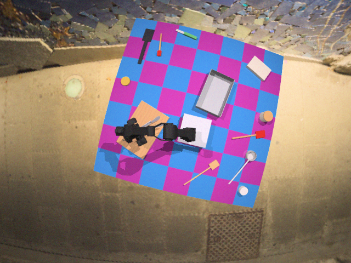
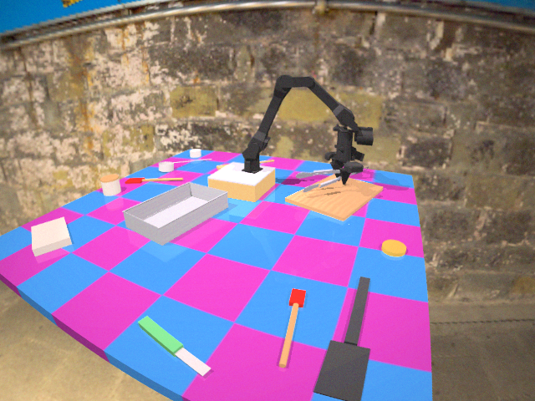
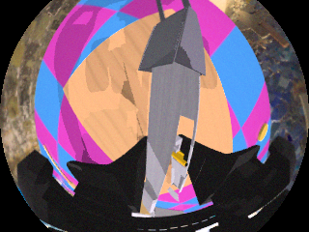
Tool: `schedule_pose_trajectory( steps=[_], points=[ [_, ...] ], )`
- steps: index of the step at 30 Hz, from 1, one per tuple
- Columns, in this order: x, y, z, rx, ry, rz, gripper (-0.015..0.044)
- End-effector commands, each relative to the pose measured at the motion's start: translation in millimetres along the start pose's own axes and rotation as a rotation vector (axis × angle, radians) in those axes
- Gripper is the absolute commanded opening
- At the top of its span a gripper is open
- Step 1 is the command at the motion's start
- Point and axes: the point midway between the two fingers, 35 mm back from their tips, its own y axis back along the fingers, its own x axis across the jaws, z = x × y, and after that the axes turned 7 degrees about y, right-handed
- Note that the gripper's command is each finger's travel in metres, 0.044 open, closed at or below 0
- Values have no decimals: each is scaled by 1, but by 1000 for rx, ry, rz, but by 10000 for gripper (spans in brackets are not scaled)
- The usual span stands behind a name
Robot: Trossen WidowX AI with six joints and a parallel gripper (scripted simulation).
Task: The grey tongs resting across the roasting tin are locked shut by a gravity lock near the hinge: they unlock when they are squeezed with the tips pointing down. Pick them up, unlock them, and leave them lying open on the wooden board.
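Observation:
The gripper point(image 1: 135, 131) point(image 2: 344, 179) point(image 3: 164, 140) points down low over the wooden board point(image 1: 143, 107) point(image 2: 345, 208) point(image 3: 101, 126). Its fingers stand partly apart, one at each side of the grey tongs point(image 1: 153, 121) point(image 2: 322, 185) point(image 3: 169, 106), and look shut on them. The tongs lie roughly level, slightly tilted, a little above the board. Their two arms are spread apart, with wood and a small yellow part showing between them in the wrist view. In the top view the robot arm hides one tongs arm. Exact finger contact is hard to see.
The grey roasting tin point(image 1: 208, 111) point(image 2: 146, 226) stands away from the board, with nothing in it. The robot's base stands on a white-topped block point(image 1: 204, 127) point(image 2: 259, 190) beside the board. A yellow disc point(image 1: 125, 80) point(image 2: 393, 248) lies on the board's other side.

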Motion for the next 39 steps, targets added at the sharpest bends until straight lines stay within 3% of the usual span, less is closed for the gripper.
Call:
schedule_pose_trajectory(
  steps=[1, 8, 14, 23, 29, 34, 39],
  points=[
    [0, 0, 0, 0, 0, -1, 270],
    [0, 0, 0, 0, 0, -1, 440],
    [23, 14, 9, -2, -2, 2, 440],
    [148, 81, 18, -2, 3, 12, 440],
    [150, 89, 18, -4, 6, 12, 440],
    [146, 128, 18, -14, 25, 12, 440],
    [146, 131, 18, -15, 26, 12, 440]
  ],
)
